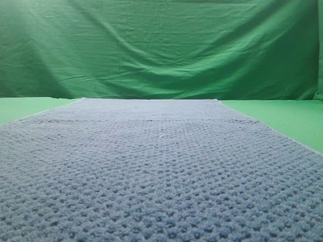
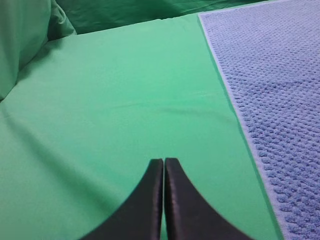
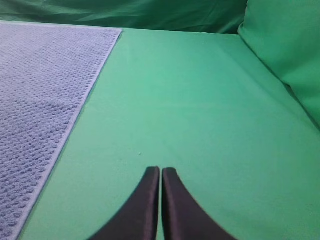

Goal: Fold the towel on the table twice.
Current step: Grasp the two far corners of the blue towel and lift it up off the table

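The blue-grey waffle-knit towel (image 1: pixel 151 166) lies spread flat on the green table (image 1: pixel 282 118) and fills most of the exterior high view. No gripper shows in that view. In the left wrist view my left gripper (image 2: pixel 164 162) is shut with nothing in it, above bare table (image 2: pixel 125 100), left of the towel's edge (image 2: pixel 280 100). In the right wrist view my right gripper (image 3: pixel 160 171) is shut and empty, over bare table (image 3: pixel 200 100), to the right of the towel's edge (image 3: pixel 45 90).
A wrinkled green backdrop cloth (image 1: pixel 161 45) hangs behind the table. Folds of it rise at the far left in the left wrist view (image 2: pixel 25 40) and at the far right in the right wrist view (image 3: pixel 285 45).
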Available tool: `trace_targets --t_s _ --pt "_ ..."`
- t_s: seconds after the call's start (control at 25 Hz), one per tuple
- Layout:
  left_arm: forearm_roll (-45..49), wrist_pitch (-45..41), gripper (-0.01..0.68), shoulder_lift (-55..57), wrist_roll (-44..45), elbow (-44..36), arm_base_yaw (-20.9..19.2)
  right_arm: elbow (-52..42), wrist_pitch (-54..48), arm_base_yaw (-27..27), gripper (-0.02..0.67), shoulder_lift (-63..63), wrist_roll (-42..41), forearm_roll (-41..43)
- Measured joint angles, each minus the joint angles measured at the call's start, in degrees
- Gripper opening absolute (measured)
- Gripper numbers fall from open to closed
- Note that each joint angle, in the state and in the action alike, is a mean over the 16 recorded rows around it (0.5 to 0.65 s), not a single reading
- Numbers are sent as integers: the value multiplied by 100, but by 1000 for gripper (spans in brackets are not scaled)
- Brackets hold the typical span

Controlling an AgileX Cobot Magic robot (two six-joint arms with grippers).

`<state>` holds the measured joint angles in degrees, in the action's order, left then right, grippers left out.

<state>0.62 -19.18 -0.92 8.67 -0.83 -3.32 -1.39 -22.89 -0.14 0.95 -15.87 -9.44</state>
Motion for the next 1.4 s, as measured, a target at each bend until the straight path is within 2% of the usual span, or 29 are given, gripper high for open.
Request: trace_targets --t_s 0.92,1.2,1.4 --pt "-79 88 0 0 0 -1 0 0 3 0 0 0 -90 74" --pt "-649 864 0 0 0 -2 0 -4 209 0 0 0 -208 71" --pt "-1140 1643 0 0 -3 -3 0 -8 690 0 0 0 -255 -447"
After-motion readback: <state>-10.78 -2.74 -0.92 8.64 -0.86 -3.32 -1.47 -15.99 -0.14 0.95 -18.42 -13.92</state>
